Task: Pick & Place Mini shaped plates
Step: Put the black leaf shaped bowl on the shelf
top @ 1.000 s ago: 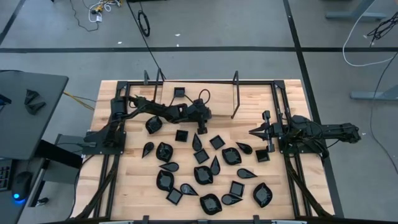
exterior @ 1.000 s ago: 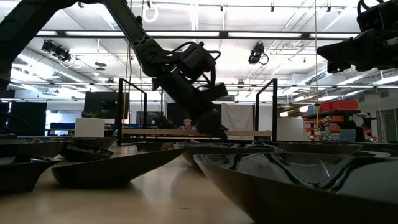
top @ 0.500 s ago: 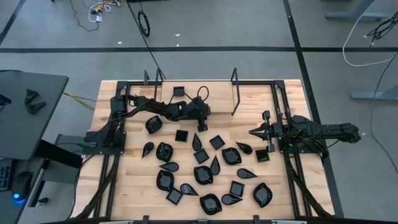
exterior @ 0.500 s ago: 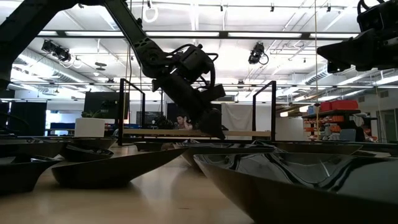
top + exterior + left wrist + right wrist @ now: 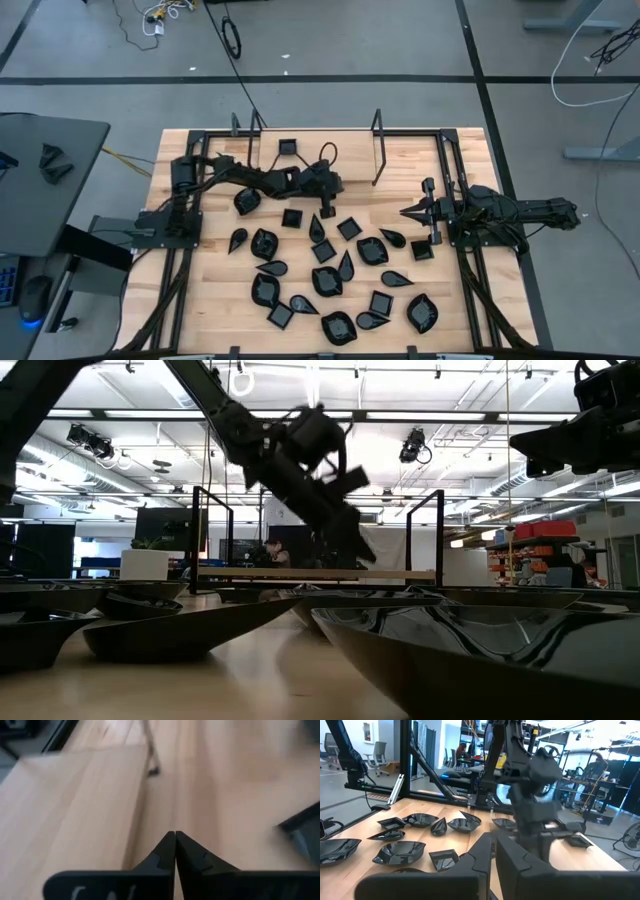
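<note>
Several glossy black mini shaped plates (image 5: 330,280) lie scattered over the middle and near part of the wooden table (image 5: 400,160). One square plate (image 5: 288,147) sits alone near the far edge. My left gripper (image 5: 322,201) hangs above bare wood at the far side of the cluster. It slants down, just beyond a square plate (image 5: 291,217) and a teardrop plate (image 5: 318,228). The fingers are shut with nothing between them (image 5: 175,836). My right gripper (image 5: 405,212) waits level at the table's right, shut and empty (image 5: 493,840).
Black upright frame posts (image 5: 379,150) stand along the far edge, and rails run down both sides (image 5: 468,280). In the low view, large plates (image 5: 470,650) fill the foreground and a white pot (image 5: 145,565) stands far left. A person (image 5: 272,552) shows in the room behind.
My left gripper has risen from close above the table and drawn a little toward the near edge, still slanting down. The plates lie where they were.
</note>
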{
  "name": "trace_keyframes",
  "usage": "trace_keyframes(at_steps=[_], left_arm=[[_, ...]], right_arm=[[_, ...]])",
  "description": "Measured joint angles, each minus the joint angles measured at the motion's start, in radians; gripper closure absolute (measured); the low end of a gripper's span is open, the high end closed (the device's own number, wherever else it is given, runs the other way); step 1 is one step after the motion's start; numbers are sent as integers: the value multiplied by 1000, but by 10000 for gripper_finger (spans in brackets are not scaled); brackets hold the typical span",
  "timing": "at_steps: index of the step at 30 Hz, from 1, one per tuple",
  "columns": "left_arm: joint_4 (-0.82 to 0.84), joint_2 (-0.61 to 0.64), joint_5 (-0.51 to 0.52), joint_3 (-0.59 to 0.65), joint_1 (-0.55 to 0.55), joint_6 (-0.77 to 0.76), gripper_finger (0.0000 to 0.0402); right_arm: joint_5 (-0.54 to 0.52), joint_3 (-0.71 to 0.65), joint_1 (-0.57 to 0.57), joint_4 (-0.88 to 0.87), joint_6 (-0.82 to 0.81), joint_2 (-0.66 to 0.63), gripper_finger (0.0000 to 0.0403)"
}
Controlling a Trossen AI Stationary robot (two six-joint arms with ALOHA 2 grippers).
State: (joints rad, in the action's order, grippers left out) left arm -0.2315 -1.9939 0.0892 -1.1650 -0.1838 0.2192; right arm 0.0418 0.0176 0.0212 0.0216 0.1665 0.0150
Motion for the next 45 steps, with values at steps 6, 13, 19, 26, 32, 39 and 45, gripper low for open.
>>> trace_keyframes(at_steps=[6, 13, 19, 26, 32, 39, 45], left_arm=[[100, 122, -52, 0, 98, 0, 384], [402, 307, -44, 54, 227, -4, 395], [282, 515, -15, 325, 323, -139, 393], [-19, 778, 196, 619, 519, -312, 394], [-141, 979, 491, 801, 712, -306, 394], [-136, 1143, 691, 960, 834, -356, 385], [-137, 1232, 796, 1048, 891, -398, 393]], right_arm=[[0, 0, 0, 0, 0, 0, 376], [0, 0, 0, 0, 0, 0, 376], [0, 0, 0, 0, 0, 0, 376], [0, 0, 0, 0, 0, 0, 376], [0, 0, 0, 0, 0, 0, 376], [-195, 0, -5, 106, 115, 0, 376], [-233, 0, -5, 185, 153, 0, 376]])
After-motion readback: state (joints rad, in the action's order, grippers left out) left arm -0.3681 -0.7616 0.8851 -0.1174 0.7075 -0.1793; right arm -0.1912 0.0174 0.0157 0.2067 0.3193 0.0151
